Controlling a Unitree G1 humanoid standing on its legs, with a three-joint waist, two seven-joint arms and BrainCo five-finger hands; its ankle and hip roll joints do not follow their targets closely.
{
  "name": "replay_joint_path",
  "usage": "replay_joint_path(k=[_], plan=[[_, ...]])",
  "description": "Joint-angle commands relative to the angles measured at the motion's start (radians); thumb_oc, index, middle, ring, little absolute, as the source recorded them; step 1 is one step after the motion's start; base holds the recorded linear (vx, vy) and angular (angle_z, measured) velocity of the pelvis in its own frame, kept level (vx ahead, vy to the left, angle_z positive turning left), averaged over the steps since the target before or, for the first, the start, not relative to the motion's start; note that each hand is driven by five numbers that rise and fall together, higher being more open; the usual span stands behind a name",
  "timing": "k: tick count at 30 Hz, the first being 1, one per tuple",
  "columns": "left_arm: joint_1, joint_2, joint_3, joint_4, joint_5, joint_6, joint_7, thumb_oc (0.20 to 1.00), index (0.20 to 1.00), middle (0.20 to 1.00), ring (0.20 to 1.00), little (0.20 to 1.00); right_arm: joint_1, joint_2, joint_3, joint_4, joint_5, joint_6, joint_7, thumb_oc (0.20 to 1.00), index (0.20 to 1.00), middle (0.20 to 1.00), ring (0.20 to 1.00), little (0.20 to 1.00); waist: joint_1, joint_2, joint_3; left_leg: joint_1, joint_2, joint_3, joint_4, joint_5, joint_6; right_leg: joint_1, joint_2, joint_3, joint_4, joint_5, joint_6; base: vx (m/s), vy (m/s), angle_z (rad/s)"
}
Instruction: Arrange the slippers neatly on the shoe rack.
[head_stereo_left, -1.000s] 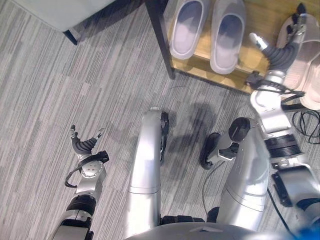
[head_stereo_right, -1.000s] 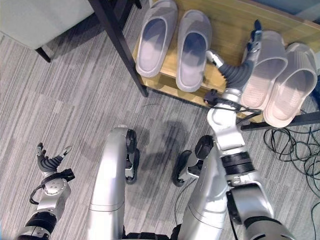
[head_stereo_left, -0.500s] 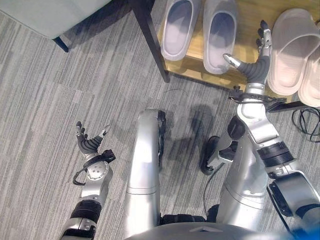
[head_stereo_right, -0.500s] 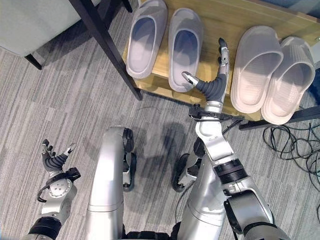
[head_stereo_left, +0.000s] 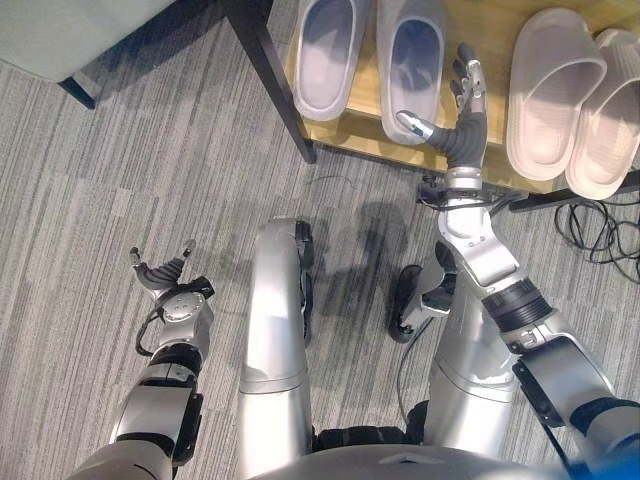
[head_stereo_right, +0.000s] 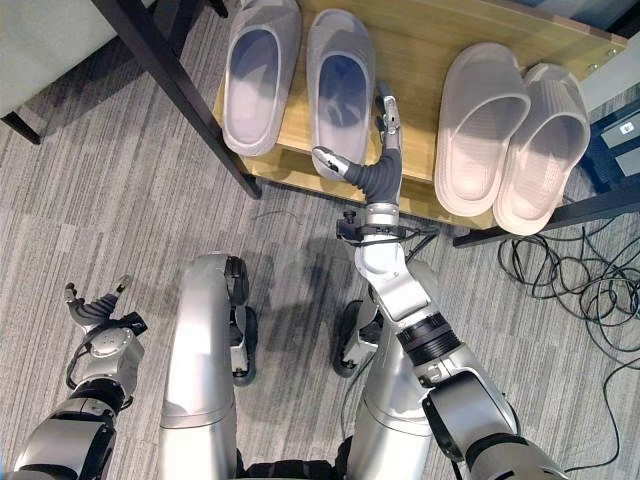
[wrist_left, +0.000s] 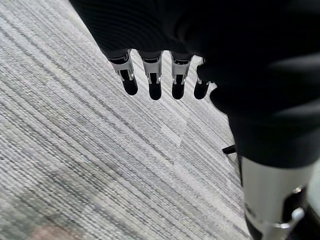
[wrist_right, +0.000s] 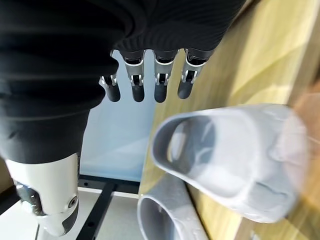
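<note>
With both pairs of slippers (head_stereo_right: 300, 85) already on the shoe rack (head_stereo_right: 425, 45), our right hand (head_stereo_right: 372, 165) hangs empty, fingers spread, just beside the grey pair, so a careless sweep could knock one crooked or off the rack's edge.

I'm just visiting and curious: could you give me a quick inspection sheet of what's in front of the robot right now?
Surface: wooden shoe rack shelf with a dark frame, standing on grey striped carpet.
Job's things: pair of grey slippers side by side on the shelf's left part; pair of beige slippers side by side on its right part.
Clutter: nothing seen.
Hands: right hand open, raised over the shelf between the two pairs, touching neither; left hand open, low over the carpet, holding nothing.
Cables: black cables tangled on the floor right of the rack.
Surroundings: pale furniture on dark legs at upper left.
</note>
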Motion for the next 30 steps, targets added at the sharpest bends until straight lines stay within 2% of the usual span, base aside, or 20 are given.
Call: replay_joint_path(k=[1, 5, 9, 12, 13, 18, 20, 30], plan=[[0.088, 0.019, 0.021, 0.004, -0.022, -0.021, 0.035, 1.000, 1.000, 1.000, 1.000, 1.000, 0.000, 0.016, -0.038, -0.097, -0.034, -0.051, -0.034, 1.000, 1.000, 1.000, 1.000, 1.000, 0.047, -0.038, -0.018, -0.022, -0.032, -0.190, -0.047, 0.078, -0.057, 0.068, -0.033, 0.228, 0.075, 0.022, 0.092, 0.00, 0.000, 0.00], [0.133, -0.003, 0.027, -0.022, -0.017, -0.028, 0.063, 1.000, 1.000, 1.000, 1.000, 1.000, 0.026, 0.020, -0.072, -0.087, -0.121, -0.003, -0.087, 1.000, 1.000, 1.000, 1.000, 1.000, 0.046, -0.026, -0.018, -0.022, -0.033, -0.194, -0.039, 0.075, -0.056, 0.066, -0.027, 0.230, 0.084, 0.017, 0.091, 0.00, 0.001, -0.01], [0.140, -0.005, 0.038, -0.004, -0.019, -0.026, 0.075, 1.000, 1.000, 1.000, 1.000, 1.000, 0.023, 0.027, -0.088, -0.033, -0.093, 0.006, -0.102, 1.000, 1.000, 1.000, 1.000, 1.000, 0.048, -0.022, -0.018, -0.022, -0.035, -0.191, -0.035, 0.073, -0.057, 0.066, -0.027, 0.228, 0.087, 0.019, 0.091, 0.00, 0.000, -0.02], [0.124, 0.013, 0.064, 0.039, -0.041, -0.019, 0.067, 1.000, 1.000, 1.000, 1.000, 1.000, -0.003, 0.020, -0.080, 0.002, -0.008, -0.003, -0.072, 1.000, 1.000, 1.000, 1.000, 1.000, 0.050, -0.023, -0.018, -0.022, -0.032, -0.191, -0.033, 0.075, -0.059, 0.066, -0.028, 0.230, 0.090, 0.023, 0.091, 0.00, 0.000, 0.00], [0.110, 0.032, 0.077, 0.061, -0.054, -0.017, 0.063, 1.000, 1.000, 1.000, 1.000, 1.000, -0.030, 0.013, -0.066, 0.025, 0.069, -0.005, -0.042, 1.000, 1.000, 1.000, 1.000, 1.000, 0.052, -0.024, -0.018, -0.022, -0.032, -0.191, -0.033, 0.076, -0.061, 0.067, -0.028, 0.233, 0.091, 0.026, 0.092, 0.00, 0.000, 0.00], [0.091, 0.047, 0.092, 0.082, -0.090, -0.013, 0.043, 1.000, 1.000, 1.000, 1.000, 1.000, -0.087, -0.002, -0.046, 0.072, 0.181, -0.007, 0.003, 1.000, 1.000, 1.000, 1.000, 1.000, 0.060, -0.023, -0.018, -0.022, -0.035, -0.196, -0.031, 0.078, -0.063, 0.073, -0.028, 0.237, 0.099, 0.028, 0.094, 0.00, 0.000, 0.00], [0.069, 0.065, 0.083, 0.091, -0.104, -0.004, 0.022, 1.000, 1.000, 1.000, 1.000, 1.000, -0.123, 0.003, -0.005, 0.096, 0.291, -0.023, 0.058, 1.000, 1.000, 1.000, 1.000, 1.000, 0.061, -0.027, -0.018, -0.022, -0.034, -0.197, -0.031, 0.078, -0.068, 0.076, -0.030, 0.238, 0.100, 0.029, 0.093, 0.00, 0.000, 0.00], [0.091, 0.042, 0.062, 0.041, -0.108, -0.012, 0.034, 1.000, 1.000, 1.000, 1.000, 1.000, -0.163, 0.013, 0.070, 0.066, 0.361, -0.026, 0.106, 1.000, 1.000, 1.000, 1.000, 1.000, 0.069, -0.024, -0.018, -0.022, -0.037, -0.198, -0.026, 0.074, -0.070, 0.074, -0.024, 0.243, 0.114, 0.027, 0.090, 0.00, 0.000, 0.00]])
